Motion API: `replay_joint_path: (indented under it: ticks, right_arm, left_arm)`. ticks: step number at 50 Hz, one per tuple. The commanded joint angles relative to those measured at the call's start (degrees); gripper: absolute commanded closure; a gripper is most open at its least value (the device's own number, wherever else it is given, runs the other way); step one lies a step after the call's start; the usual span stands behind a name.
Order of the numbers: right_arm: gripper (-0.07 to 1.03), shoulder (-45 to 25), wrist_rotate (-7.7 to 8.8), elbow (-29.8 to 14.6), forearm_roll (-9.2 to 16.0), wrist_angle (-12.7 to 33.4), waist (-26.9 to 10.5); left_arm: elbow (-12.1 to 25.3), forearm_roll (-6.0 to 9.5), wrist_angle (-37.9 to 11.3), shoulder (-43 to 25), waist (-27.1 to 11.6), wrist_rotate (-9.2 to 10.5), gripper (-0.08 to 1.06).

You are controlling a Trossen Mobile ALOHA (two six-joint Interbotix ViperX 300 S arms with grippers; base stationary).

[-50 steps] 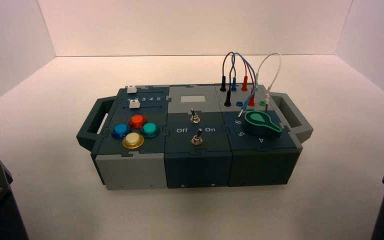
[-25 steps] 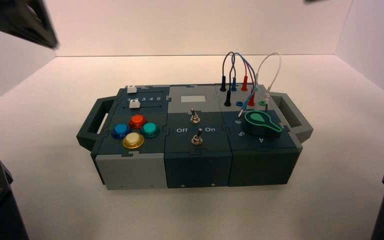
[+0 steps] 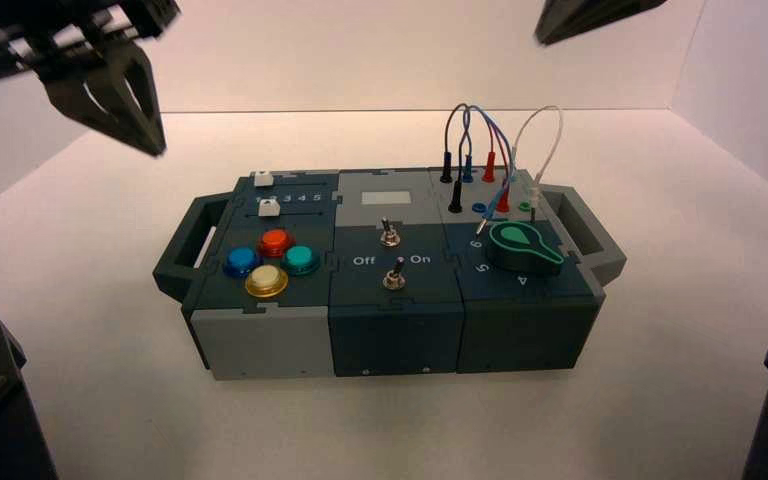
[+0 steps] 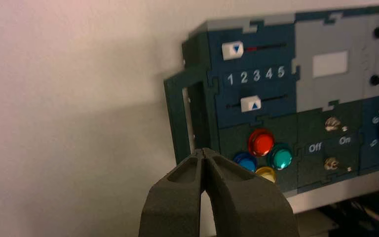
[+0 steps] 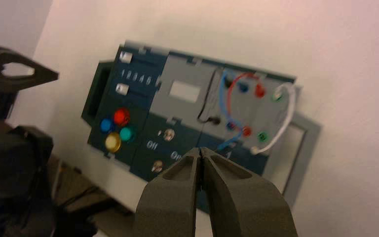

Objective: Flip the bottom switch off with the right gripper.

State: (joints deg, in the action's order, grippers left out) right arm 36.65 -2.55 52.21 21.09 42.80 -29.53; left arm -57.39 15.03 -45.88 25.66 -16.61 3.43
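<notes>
The bottom switch (image 3: 394,275) is a tiny toggle with a silver lever on the box's dark middle panel, below the "Off" and "On" lettering. It also shows in the left wrist view (image 4: 331,163) and the right wrist view (image 5: 157,166). The right gripper (image 3: 540,38) hangs high at the top right, far above and behind the box, apart from the switch. Its fingers are shut and empty in the right wrist view (image 5: 200,150). The left gripper (image 3: 157,150) hangs high at the top left, shut and empty (image 4: 205,152).
The box (image 3: 260,340) has a second toggle (image 3: 389,235) above the bottom one, four coloured push buttons (image 3: 266,281) and two white sliders (image 3: 268,207) on its left. A green knob (image 3: 520,245) and looping wires (image 3: 480,130) are on its right. Dark handles (image 3: 188,245) stick out at both ends.
Both grippers have come into the high view from above. The left one has moved down and right at the top left. The right one has appeared at the top right.
</notes>
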Motion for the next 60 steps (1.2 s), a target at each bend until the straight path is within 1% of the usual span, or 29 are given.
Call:
replay_joint_path:
  ticks: [1,7,12,16,18,22,30,39,46,48,56,60]
  right_arm:
    - [0.99,-2.81,-0.26,-1.76,1.67,0.0,-1.14]
    - [0.99,-6.77,-0.53,-2.2,2.37,-0.26,-2.37]
    - [0.99,-9.76,-0.7,-2.55,2.37,-0.88,-3.78]
    - [0.99,-11.87,-1.05,-3.08,2.37,-1.76,-4.83]
    - [0.99,-12.83,-1.49,-3.25,2.37,-2.11,-5.36]
    - [0.99,-13.8,-2.37,-3.78,2.37,-2.37,-5.89]
    - [0.99,-14.33,-2.81,-3.96,2.37,-2.46,-6.24]
    - [0.99,-15.03,-3.69,-3.96,2.55,-2.37,-6.24]
    - [0.99,-16.61,-4.48,-3.96,2.64,-2.46,-7.82]
    - [0.99,-18.19,-5.63,-4.22,2.64,-2.46,-9.32]
    - [0.99,-21.62,-7.65,-5.62,2.64,-2.37,-12.22]
    - [0.99,-23.47,-9.67,-6.42,2.64,-2.29,-13.8]
  left_arm:
    - [1.41,0.26,1.49,-4.31,-1.14,0.26,1.01]
    - [1.76,0.35,3.96,-9.32,-2.72,0.35,1.01]
    - [2.11,0.35,5.19,-12.57,-3.87,0.44,1.01]
    - [2.2,0.35,6.06,-15.03,-4.57,0.62,1.01]
    - [2.2,0.35,6.59,-16.08,-4.75,0.62,1.01]
    - [2.2,0.35,7.47,-17.93,-4.75,0.62,1.01]
    - [2.37,0.26,9.32,-20.3,-4.75,0.62,1.01]
    - [2.9,0.26,11.07,-22.41,-4.83,0.62,1.01]
    - [3.25,0.26,11.95,-24.17,-4.75,0.62,1.01]
    - [3.52,0.26,12.74,-25.14,-4.83,0.53,1.01]
    - [3.69,0.26,13.8,-26.72,-4.83,0.53,1.01]
    - [3.52,0.26,14.68,-27.6,-4.83,0.53,1.01]
